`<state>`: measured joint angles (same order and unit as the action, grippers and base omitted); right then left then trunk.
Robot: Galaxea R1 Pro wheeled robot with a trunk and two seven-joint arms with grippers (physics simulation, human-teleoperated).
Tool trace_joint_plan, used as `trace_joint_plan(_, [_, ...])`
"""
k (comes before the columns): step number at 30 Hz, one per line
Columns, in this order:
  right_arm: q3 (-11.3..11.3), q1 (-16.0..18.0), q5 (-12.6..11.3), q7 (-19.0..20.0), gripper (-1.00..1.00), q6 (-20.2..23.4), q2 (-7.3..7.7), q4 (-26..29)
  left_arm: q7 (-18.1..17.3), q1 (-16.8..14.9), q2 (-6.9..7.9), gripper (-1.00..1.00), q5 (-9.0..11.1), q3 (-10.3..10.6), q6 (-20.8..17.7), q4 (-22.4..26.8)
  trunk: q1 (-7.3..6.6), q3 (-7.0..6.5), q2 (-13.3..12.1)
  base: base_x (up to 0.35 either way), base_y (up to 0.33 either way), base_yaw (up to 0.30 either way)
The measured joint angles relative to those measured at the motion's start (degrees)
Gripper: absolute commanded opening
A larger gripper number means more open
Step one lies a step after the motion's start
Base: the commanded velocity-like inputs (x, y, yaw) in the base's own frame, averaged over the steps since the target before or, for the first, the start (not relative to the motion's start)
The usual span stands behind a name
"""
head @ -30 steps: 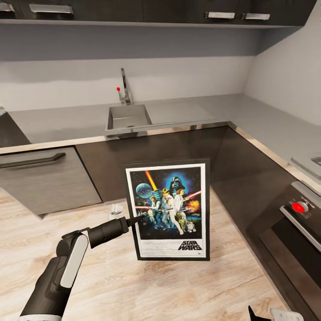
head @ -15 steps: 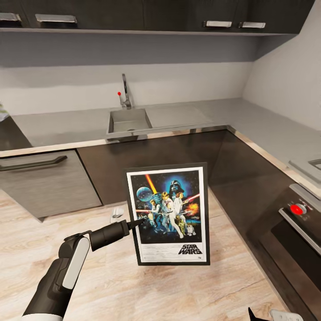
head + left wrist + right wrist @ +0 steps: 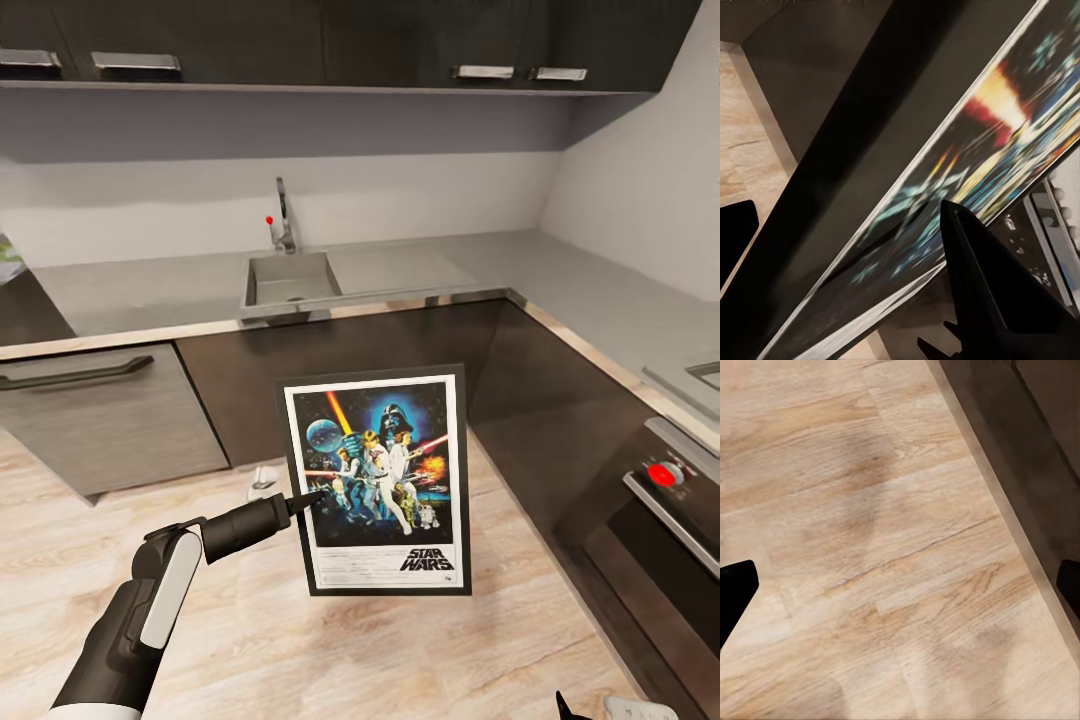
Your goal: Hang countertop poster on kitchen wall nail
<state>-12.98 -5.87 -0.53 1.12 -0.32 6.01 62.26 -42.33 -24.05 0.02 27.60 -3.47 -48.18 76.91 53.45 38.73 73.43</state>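
Head view: sink point(image 3: 291, 279) beyond poster point(image 3: 378, 481).

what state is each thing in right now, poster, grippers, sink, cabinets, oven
poster: off the countertop, held upright in the air, artwork facing the head camera
left gripper: shut on the poster's left edge
right gripper: open, nothing held, over the wood floor
kitchen countertop: bare
sink: empty, tap not running
upper cabinets: doors shut
oven: door shut

Framed Star Wars poster point(image 3: 378, 482) upright, held off the floor, grey kitchen countertop point(image 3: 420, 268) behind
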Motion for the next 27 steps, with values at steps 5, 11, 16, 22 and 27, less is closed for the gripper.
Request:
trace_joint_plan(5, [0.0, 0.0, 0.02, 0.0, 1.0, 0.0, -0.02, -0.06, 0.0, 0.0, 0.0, -1.0, 0.0, 0.0, 0.0, -0.02, 0.0, -0.46, 0.0, 0.0, 0.0, 0.0])
trace_joint_plan(11, [0.01, 0.0, 0.05, 0.0, 1.0, 0.0, -0.02, -0.08, 0.0, 0.0, 0.01, -1.0, 0.0, 0.0, 0.0, -0.03, 0.0, -1.01, 0.0, 0.0, 0.0, 0.0])
trace_joint_plan(16, [0.02, 0.0, 0.05, 0.01, 1.0, 0.0, -0.03, -0.08, 0.0, 0.0, -0.02, -1.0, -0.01, 0.0, 0.0, -0.01, 0.0, -1.39, 0.0, 0.0, 0.0, 0.0])
trace_joint_plan(22, [0.09, 0.0, 0.05, 0.07, 1.0, -0.05, -0.03, -0.08, 0.0, 0.0, -0.02, -1.0, -0.01, 0.0, 0.0, 0.0, 0.0, -1.72, 0.0, 0.0, 0.0, 0.0])
trace_joint_plan(27, [0.1, 0.0, 0.05, 0.07, 1.0, -0.07, -0.03, -0.08, 0.0, 0.0, -0.02, -1.0, -0.01, 0.0, 0.0, 0.0, 0.0, -1.96, 0.0, 0.0, 0.0, 0.0])
